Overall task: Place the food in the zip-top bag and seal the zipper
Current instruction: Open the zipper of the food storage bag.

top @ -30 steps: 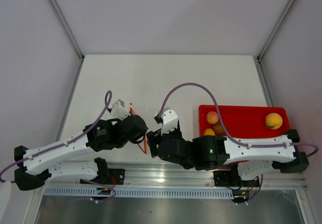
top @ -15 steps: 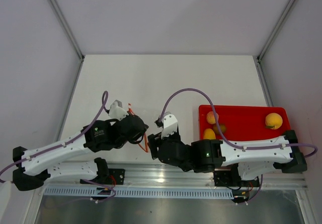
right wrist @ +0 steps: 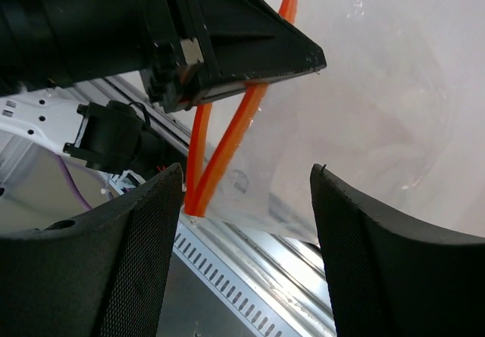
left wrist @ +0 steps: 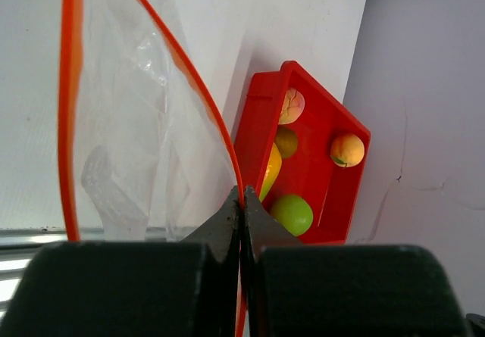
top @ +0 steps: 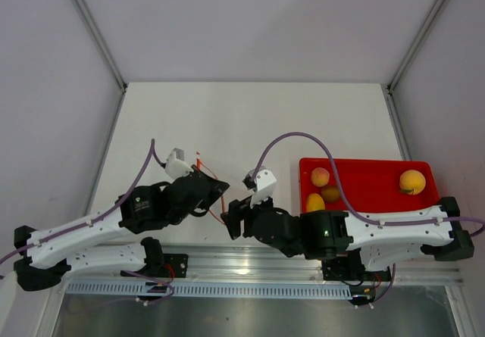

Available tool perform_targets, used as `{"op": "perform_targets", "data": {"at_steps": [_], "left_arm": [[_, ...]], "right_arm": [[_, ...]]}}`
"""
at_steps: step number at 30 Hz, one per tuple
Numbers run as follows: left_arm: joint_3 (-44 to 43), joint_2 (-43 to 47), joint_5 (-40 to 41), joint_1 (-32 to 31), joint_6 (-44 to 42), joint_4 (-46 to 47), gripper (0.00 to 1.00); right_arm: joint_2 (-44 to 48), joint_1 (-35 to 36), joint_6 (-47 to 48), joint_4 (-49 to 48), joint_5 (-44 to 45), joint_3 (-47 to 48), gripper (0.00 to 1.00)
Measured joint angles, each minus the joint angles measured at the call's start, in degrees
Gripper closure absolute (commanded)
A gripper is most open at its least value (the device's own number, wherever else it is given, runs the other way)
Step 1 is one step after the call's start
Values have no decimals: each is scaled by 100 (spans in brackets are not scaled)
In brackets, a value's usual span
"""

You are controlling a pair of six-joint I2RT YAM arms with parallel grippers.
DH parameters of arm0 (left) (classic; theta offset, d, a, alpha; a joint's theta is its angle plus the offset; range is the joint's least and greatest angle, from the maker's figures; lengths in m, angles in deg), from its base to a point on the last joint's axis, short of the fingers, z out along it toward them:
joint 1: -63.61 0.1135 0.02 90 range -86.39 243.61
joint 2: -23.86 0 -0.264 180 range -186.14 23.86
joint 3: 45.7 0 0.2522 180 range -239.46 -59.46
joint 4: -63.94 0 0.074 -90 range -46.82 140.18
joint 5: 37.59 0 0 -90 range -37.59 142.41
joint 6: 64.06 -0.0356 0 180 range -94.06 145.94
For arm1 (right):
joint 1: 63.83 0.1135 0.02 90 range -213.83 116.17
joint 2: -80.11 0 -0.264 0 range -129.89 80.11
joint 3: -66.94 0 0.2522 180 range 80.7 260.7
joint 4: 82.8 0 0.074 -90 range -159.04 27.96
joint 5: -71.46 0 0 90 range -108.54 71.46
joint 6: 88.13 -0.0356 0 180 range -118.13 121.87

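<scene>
From above, we see the left gripper [top: 220,191] well above the white table [top: 250,117], with the red-orange zipper [top: 199,160] showing as thin strips beside it. The right gripper [top: 232,219] sits just to its right, the two heads nearly meeting. Well apart on the right, a red tray [top: 364,163] holds a peach [top: 320,176], a mango [top: 314,202], a brown fruit [top: 331,194] between them, and an orange [top: 412,181] in the far right corner.

From the left wrist, we see the two black fingers pressed together, pinching the zipper where its two strips meet. The zip-top bag [left wrist: 144,110] spreads away from the pinch, clear and crinkled, its mouth gaping between the two strips. Past it lies the tray, where a green apple [left wrist: 292,214] also shows, nearest the camera. All the fruit is in the tray, and we see none in the bag.

From the right wrist, we see our own two fingers [right wrist: 144,261] spread wide and gripping nothing. Between them, the zipper strips run down to the bag's corner. The left gripper's black tip is clamped on the strips above. Whether either right finger touches the plastic, we cannot tell.
</scene>
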Motion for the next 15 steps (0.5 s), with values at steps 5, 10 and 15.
{"op": "perform_targets", "data": {"at_steps": [5,10,15], "left_arm": [[243,28,-13,-2,-225,264,99],[247,-39,-17,-2,-363,400,99],[245,-111,-39,-2,-437,452,99]], "right_arm": [[184,0,-4,-140,-15,-15,30],[173,-24,-66,-114,-46,-11,30],[125,-76,-212,-52,-48,-11,32]]}}
